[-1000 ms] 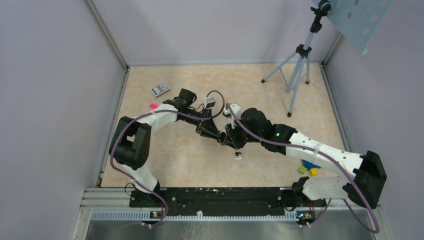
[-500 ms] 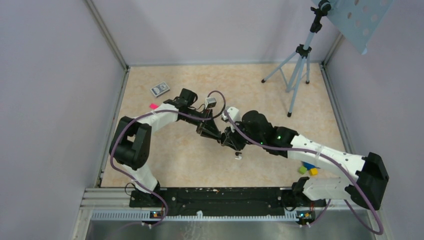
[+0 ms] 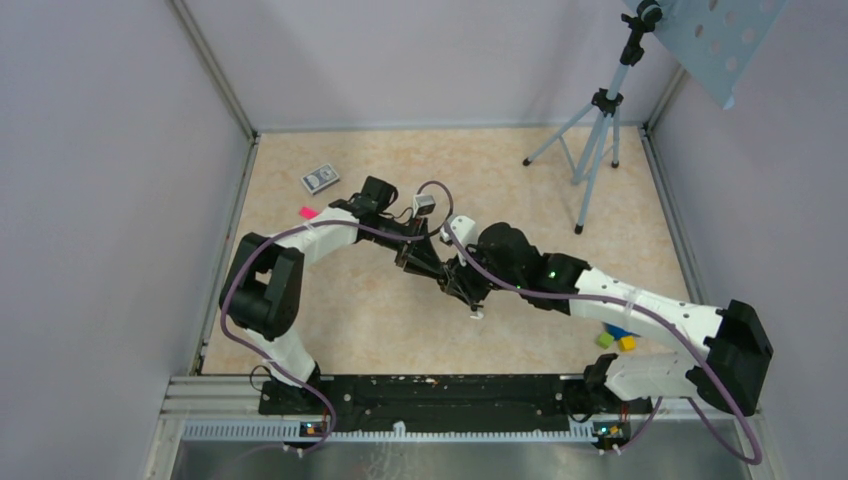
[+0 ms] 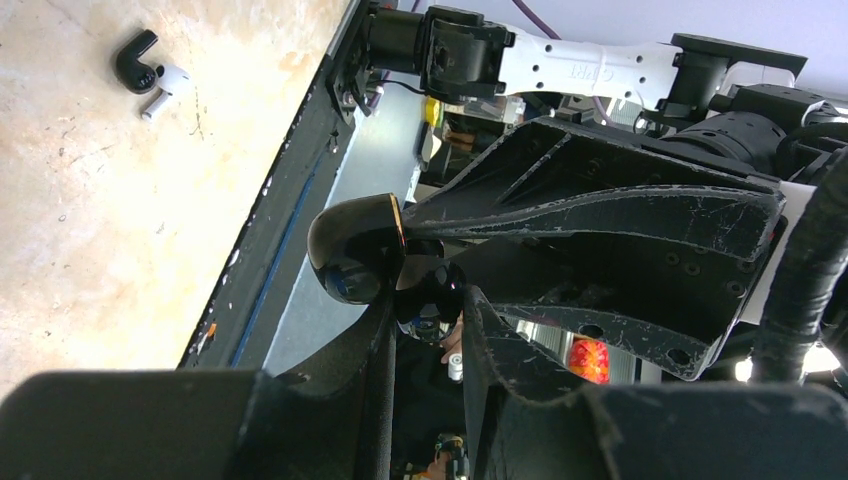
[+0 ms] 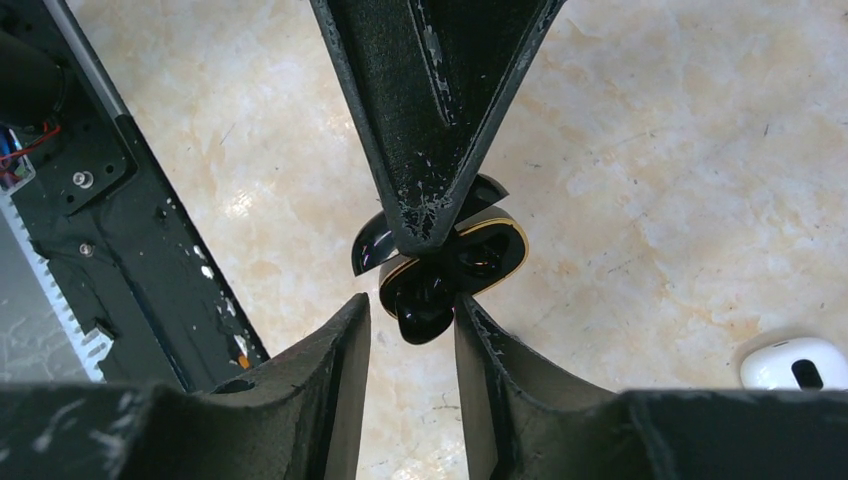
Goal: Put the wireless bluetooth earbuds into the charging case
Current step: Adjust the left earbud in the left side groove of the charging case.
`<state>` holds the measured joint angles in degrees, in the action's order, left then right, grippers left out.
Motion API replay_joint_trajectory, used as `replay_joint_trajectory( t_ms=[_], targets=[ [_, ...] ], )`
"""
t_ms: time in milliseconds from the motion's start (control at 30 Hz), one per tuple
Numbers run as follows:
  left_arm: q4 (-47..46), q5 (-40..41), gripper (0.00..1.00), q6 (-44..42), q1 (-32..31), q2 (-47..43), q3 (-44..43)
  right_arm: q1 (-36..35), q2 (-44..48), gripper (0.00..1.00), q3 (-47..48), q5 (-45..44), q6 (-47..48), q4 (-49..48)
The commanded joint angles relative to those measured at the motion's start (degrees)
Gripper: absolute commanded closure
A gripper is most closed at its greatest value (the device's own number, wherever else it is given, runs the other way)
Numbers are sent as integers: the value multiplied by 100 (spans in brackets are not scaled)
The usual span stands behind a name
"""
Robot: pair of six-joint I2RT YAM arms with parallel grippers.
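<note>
Left gripper [image 4: 430, 305] pinches glossy black, gold-rimmed open charging case [image 4: 352, 252].

Robot lab cell, plain partition walls [image 3: 100, 200], tripod [image 3: 596, 150] w/ perforated panel [image 3: 720, 40], alu mounting rail [image 3: 400, 431].

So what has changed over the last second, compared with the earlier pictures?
The right claw opened a little beside the left claw, which holds the charging case. Whether it released the black earbud is unclear. The left arm and white earbud are unchanged.
</note>
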<state>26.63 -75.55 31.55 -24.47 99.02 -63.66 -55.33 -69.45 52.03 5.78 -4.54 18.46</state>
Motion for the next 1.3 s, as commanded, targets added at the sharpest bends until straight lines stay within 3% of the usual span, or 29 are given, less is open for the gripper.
replay_joint_trajectory(
  t_ms=[0, 133, 533, 567, 600, 633, 900, 1033, 1267],
  targets=[
    [-160, -263, 100, 20, -32, -36, -159, -75, 64, 62, 130, -147, -77, -123],
    [-157, -241, 100, 9, -30, -41, -114, -77, 177, 52, 120, -317, -117, -119],
    [-150, -161, 100, 9, -31, -23, -92, -75, 538, 46, 214, -495, -421, -19],
    [-150, -155, 100, 13, -29, -23, -94, -77, 548, 39, 232, -491, -475, 0],
    [-150, -147, 100, 17, -31, -23, -96, -78, 573, 25, 253, -488, -543, 14],
    [-155, -140, 100, 18, -29, -23, -103, -80, 603, 24, 273, -494, -603, 36],
    [-213, -126, 100, 36, -27, -32, -88, -74, 1004, 22, 150, -1007, -1647, 4],
    [-220, -116, 100, 44, -32, 2, -81, 43, 1270, 31, -98, -1326, -2663, -28],
    [-248, -83, 100, 69, -35, 3, -83, 301, 1335, 70, -643, -667, -3780, -576]
  ],
)
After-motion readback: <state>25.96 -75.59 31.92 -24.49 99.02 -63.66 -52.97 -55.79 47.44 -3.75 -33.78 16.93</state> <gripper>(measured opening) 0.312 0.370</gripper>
